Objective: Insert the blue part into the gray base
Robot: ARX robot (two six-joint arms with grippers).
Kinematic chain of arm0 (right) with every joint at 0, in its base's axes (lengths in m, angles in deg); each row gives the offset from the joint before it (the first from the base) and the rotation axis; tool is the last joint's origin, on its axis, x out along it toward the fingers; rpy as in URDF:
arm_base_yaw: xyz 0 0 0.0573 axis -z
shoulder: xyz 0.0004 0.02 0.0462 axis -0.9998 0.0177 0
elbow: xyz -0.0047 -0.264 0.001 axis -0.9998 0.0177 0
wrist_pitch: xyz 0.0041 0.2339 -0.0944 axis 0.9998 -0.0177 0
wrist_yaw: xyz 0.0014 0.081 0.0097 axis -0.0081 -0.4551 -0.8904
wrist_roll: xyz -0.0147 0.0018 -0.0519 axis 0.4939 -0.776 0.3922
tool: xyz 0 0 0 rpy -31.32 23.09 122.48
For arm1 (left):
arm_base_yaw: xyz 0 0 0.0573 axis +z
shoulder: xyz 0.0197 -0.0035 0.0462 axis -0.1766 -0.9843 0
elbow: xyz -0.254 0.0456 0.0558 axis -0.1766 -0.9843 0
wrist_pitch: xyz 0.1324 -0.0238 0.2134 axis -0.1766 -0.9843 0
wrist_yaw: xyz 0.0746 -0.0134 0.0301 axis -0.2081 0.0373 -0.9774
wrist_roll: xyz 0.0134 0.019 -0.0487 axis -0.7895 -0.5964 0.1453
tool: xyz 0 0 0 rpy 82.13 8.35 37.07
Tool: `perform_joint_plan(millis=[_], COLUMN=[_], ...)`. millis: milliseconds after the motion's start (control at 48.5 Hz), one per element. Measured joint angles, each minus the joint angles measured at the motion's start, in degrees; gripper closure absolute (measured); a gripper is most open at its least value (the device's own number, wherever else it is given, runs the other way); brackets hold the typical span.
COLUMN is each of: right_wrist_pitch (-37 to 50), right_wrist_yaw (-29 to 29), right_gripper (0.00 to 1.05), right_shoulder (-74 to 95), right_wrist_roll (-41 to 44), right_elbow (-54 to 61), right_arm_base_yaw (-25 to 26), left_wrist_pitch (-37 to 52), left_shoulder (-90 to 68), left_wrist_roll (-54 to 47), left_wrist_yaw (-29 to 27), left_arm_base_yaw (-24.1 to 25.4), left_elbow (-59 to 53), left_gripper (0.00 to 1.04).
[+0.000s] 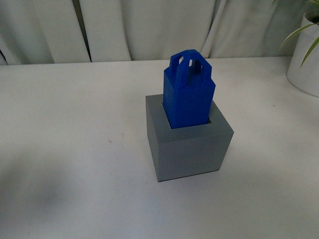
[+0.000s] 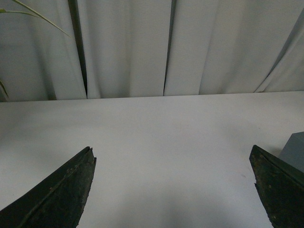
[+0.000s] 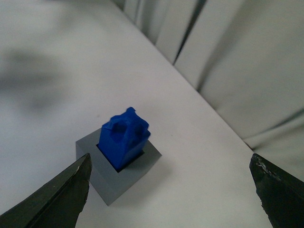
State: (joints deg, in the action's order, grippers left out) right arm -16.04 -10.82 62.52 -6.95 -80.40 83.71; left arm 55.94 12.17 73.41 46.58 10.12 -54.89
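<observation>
The blue part [image 1: 188, 92] stands upright in the square recess of the gray base [image 1: 192, 147] in the middle of the white table, its handle loops on top. Neither arm shows in the front view. My right gripper [image 3: 171, 190] is open and empty, well above the table, looking down on the blue part [image 3: 123, 137] in the gray base [image 3: 111, 183]. My left gripper [image 2: 173, 187] is open and empty, low over bare table, with a corner of the gray base [image 2: 295, 151] at the view's edge.
A white plant pot [image 1: 305, 59] with green leaves stands at the table's back right. White curtains [image 1: 149, 27] hang behind the table's far edge. A leaf [image 2: 33, 14] shows in the left wrist view.
</observation>
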Motion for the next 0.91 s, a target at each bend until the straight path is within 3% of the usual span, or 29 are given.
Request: perform_joint_plan(millis=[206, 371, 412, 474, 536, 619, 825, 907], right_wrist_pitch=[11.56, 12.07, 14.4, 28.74, 35.47, 36.61, 35.76, 34.71], right_wrist_yaw=[5.57, 5.73, 9.16, 29.46, 40.48, 41.72, 41.29, 41.29], right_gripper=[0.07, 0.07, 0.09, 0.23, 0.36, 0.54, 1.01, 1.03], right_shoulder=[-11.39, -11.98, -12.41, -14.56, -16.72, -19.71, -26.25, -28.74], right_wrist_roll=[-11.74, -15.06, -17.05, -25.16, -31.87, -36.04, -37.94, -38.05], right_elbow=[15.26, 16.66, 17.49, 23.63, 27.87, 31.15, 36.98, 38.49], right_arm_base_yaw=[5.57, 5.95, 5.16, 1.68, 1.97, 4.96, 5.16, 5.16], left_wrist_pitch=[0.0, 0.0, 0.0, 0.0, 0.0, 0.0, 0.0, 0.0], left_shoulder=[0.0, 0.0, 0.0, 0.0, 0.0, 0.0, 0.0, 0.0], left_wrist_roll=[0.0, 0.0, 0.0, 0.0, 0.0, 0.02, 0.02, 0.0], left_wrist_yaw=[0.02, 0.0, 0.0, 0.0, 0.0, 0.02, 0.0, 0.02], left_arm_base_yaw=[0.0, 0.0, 0.0, 0.0, 0.0, 0.0, 0.0, 0.0], left_elbow=[0.0, 0.0, 0.0, 0.0, 0.0, 0.0, 0.0, 0.0], left_gripper=[0.06, 0.06, 0.06, 0.06, 0.06, 0.06, 0.06, 0.06])
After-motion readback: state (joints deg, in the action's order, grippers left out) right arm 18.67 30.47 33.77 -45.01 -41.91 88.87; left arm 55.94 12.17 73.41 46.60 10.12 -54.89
